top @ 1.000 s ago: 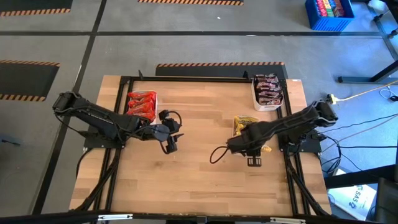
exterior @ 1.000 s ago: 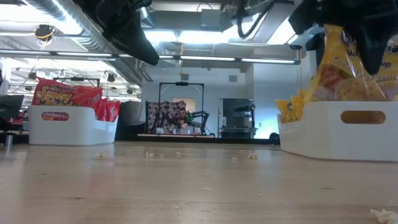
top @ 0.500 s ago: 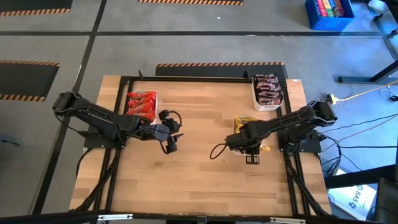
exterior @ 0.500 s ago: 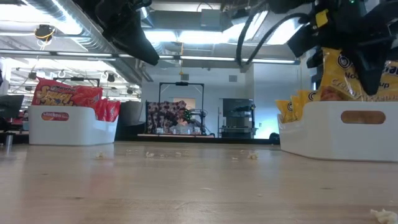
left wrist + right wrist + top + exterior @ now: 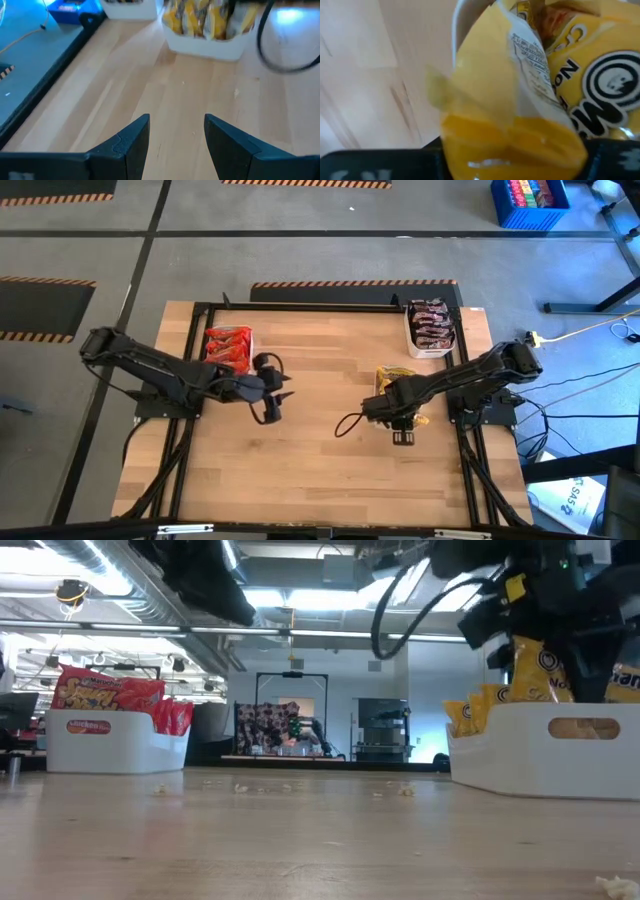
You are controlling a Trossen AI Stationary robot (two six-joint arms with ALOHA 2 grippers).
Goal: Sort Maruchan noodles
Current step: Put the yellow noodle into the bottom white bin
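Wooden worktop [image 5: 320, 460], your right fingers [image 5: 548, 668] have sunk lower over the white tray [image 5: 500, 755].
They pinch a yellow packet [image 5: 520, 100]; your left fingers [image 5: 172, 142] stand apart, empty, beside the red packets [image 5: 228, 345].

yellow packets [image 5: 392, 377] in tray; red packets [image 5: 228, 346]; dark packets [image 5: 431, 323]

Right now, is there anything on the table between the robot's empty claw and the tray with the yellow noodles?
Only bare wood with a few crumbs. The left wrist view shows open tabletop between the left gripper and the yellow noodles' tray.
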